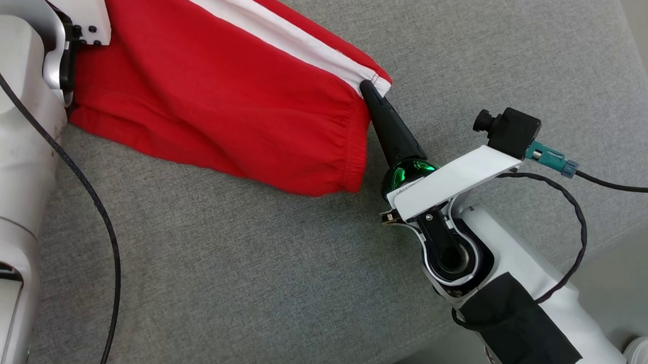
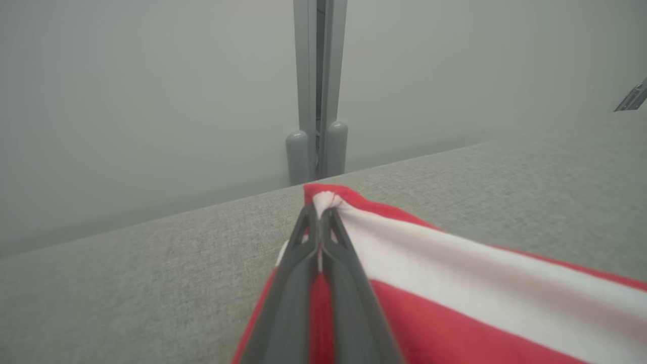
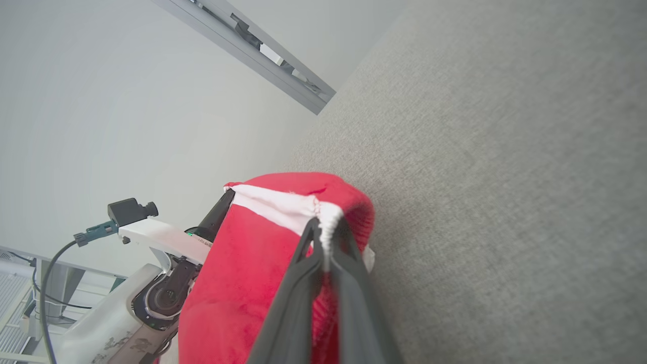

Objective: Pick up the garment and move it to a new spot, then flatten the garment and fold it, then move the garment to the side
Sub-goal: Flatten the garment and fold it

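Garment (image 1: 212, 100): red with a white side stripe, strung between both hands low over the grey table (image 1: 244, 266).

Left hand (image 2: 319, 215): clamped shut on one end of the stripe.

Right hand (image 1: 369, 89): clamped shut on the other end, at the gathered hem.

Both bites look shallow, right at the fabric edge.

Risk: pulling the hands apart too hard could slip a corner free. Too much slack would likely leave the underside bunched.
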Available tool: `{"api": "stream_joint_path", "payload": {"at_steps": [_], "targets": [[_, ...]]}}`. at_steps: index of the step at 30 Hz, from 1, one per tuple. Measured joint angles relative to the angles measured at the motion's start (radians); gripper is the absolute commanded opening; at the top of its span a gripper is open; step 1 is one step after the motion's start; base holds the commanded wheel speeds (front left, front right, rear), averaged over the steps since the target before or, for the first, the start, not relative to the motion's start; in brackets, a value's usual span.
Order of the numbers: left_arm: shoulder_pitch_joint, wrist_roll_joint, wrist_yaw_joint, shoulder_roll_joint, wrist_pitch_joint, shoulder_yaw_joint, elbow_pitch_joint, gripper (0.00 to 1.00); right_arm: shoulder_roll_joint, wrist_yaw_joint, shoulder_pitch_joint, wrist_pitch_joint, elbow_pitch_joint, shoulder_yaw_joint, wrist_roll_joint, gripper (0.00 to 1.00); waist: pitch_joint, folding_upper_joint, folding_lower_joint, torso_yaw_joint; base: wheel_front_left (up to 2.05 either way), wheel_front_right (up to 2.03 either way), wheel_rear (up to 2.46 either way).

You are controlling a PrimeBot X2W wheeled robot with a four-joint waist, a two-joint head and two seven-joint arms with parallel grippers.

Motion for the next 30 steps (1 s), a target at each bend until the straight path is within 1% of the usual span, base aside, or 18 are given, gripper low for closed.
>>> {"api": "stream_joint_path", "payload": {"at_steps": [4,5,6,7,12,17,22,25,27,28,30], "targets": [[-0.022,-0.001,0.004,-0.002,-0.003,-0.003,0.027,0.0,0.002,0.0,-0.005,-0.003,-0.001,0.003,-0.005,0.0,0.012,0.0,0.0,-0.001,0.0,0.0,0.0],[-0.027,-0.003,0.008,-0.002,-0.003,-0.005,0.033,0.34,0.003,0.0,-0.007,-0.003,0.004,0.007,-0.004,0.05,0.014,0.0,0.0,0.0,0.0,0.0,0.0],[-0.029,-0.001,0.013,-0.002,-0.003,-0.01,0.038,0.96,0.004,0.0,-0.01,-0.003,0.009,0.007,0.0,0.84,0.015,0.0,0.0,0.0,0.0,0.0,0.0],[-0.03,-0.001,0.024,-0.002,-0.008,-0.01,0.041,1.0,0.007,0.0,-0.012,-0.003,0.013,0.001,-0.001,1.0,0.016,0.0,0.0,0.0,0.0,0.0,0.0],[-0.036,-0.008,0.031,-0.005,-0.014,-0.009,0.058,1.0,0.011,0.0,-0.012,-0.003,0.021,-0.01,0.0,1.0,0.014,0.0,0.0001,0.003,0.0,0.0,0.0],[-0.023,-0.025,0.042,-0.019,-0.036,-0.003,0.069,1.0,0.019,0.0,-0.006,-0.003,0.038,-0.038,-0.032,1.0,-0.009,0.0,0.0,0.009,0.0,0.0,0.0],[0.02,-0.057,0.025,-0.042,-0.06,0.019,0.04,1.0,-0.022,0.0,0.05,-0.003,0.04,-0.083,-0.069,1.0,-0.059,0.0,0.0,0.025,0.0,0.0,0.0],[0.049,-0.072,0.015,-0.05,-0.064,0.034,-0.011,1.0,-0.049,0.0,0.084,-0.003,0.038,-0.11,-0.081,1.0,-0.097,0.0,0.0,0.04,0.0,0.0,0.0],[0.077,-0.074,0.007,-0.049,-0.065,0.044,-0.079,1.0,-0.064,0.0,0.105,-0.003,0.035,-0.127,-0.088,1.0,-0.122,0.0,0.0,0.051,0.0,0.0,0.0],[0.112,-0.074,0.007,-0.049,-0.065,0.06,-0.155,1.0,-0.074,0.0,0.127,-0.003,0.026,-0.146,-0.088,1.0,-0.147,0.0,0.0,0.063,0.0,0.0,0.0],[0.162,-0.075,0.006,-0.05,-0.065,0.077,-0.241,1.0,-0.081,0.0,0.151,-0.003,0.017,-0.164,-0.086,1.0,-0.171,0.0,0.0,0.076,0.0,0.0,0.0]]}}
